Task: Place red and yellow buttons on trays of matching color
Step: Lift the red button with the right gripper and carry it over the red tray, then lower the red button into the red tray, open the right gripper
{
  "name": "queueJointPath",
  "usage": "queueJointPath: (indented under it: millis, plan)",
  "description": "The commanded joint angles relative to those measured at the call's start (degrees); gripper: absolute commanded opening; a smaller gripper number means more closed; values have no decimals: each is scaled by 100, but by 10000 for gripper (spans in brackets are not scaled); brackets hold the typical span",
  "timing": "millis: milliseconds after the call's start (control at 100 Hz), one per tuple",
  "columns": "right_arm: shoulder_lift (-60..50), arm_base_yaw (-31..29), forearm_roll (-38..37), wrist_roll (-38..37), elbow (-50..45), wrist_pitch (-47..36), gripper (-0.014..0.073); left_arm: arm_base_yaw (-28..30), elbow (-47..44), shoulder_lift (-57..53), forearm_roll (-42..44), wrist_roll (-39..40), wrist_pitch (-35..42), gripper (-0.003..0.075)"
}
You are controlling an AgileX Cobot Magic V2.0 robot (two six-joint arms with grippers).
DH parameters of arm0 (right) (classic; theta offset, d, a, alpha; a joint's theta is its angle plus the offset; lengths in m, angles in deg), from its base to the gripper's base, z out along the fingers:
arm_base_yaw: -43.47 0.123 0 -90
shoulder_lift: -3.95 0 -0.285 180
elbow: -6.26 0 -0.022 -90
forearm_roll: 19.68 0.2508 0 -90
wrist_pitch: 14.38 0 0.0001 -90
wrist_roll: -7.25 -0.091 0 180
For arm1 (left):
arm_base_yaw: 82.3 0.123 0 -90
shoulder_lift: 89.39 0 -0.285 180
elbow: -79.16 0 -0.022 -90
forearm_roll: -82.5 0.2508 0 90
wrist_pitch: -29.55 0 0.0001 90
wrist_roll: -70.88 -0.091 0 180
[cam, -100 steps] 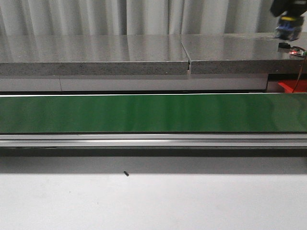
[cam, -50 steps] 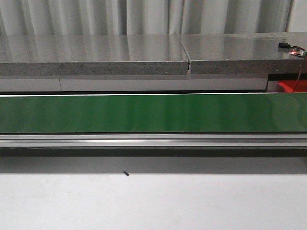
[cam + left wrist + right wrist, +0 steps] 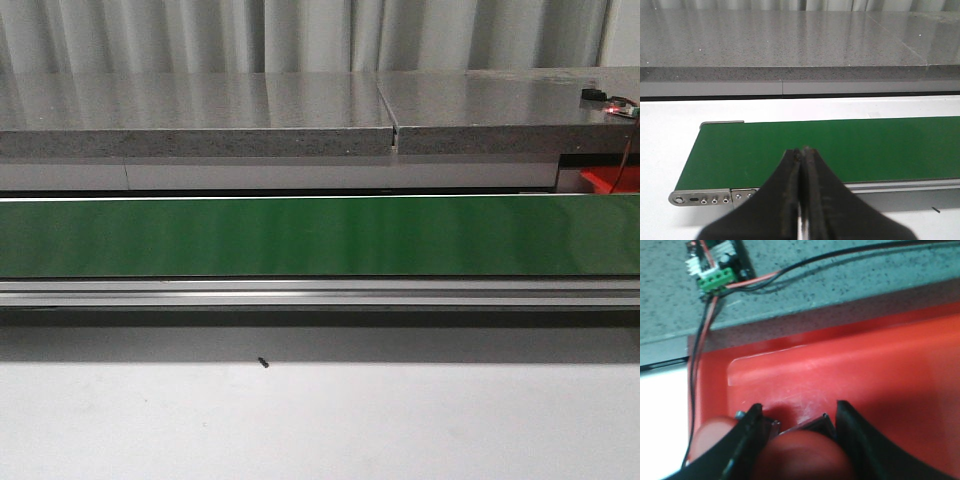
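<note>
A red button (image 3: 805, 455) with a metal base sits between the fingers of my right gripper (image 3: 797, 422), which is shut on it low over the red tray (image 3: 865, 370). Another red rounded shape (image 3: 710, 437), blurred, lies just outside one finger. In the front view only a corner of the red tray (image 3: 605, 178) shows at the far right, and neither gripper appears. My left gripper (image 3: 802, 152) is shut with nothing in it, hanging over the near edge of the green conveyor belt (image 3: 840, 150). Yellow buttons and a yellow tray are out of view.
The green belt (image 3: 320, 237) runs across the whole front view with nothing on it. Behind it is a grey stone counter (image 3: 200, 110). A small circuit board (image 3: 715, 265) with red and black wires lies on the counter beside the red tray.
The right gripper, seen at the top right corner of the front view earlier, has left that view. The belt and counter look unchanged.
</note>
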Motion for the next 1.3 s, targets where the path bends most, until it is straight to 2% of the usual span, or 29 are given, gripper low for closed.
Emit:
queueJointPath:
  millis: [0, 740, 860, 1000, 1080, 1150, 1290]
  plan:
    - [-305, -36, 202, 9, 249, -427, 69, -36, 138, 62, -84, 22, 430, -20]
    - [230, -39, 190, 14, 264, -463, 76, -36, 138, 62, -84, 22, 430, -20]
    - [219, -43, 190, 14, 264, -445, 169, -36, 138, 62, -84, 22, 430, -20]
    - [202, -68, 190, 14, 264, -431, 417, -36, 138, 62, -84, 22, 430, -20]
    - [153, -73, 190, 14, 264, -409, 514, -36, 138, 62, -84, 22, 430, -20]
    - [87, -73, 190, 14, 264, -397, 549, -36, 138, 62, -84, 22, 430, -20]
    - [-137, -73, 190, 14, 264, -377, 548, -36, 138, 62, -84, 22, 430, -20]
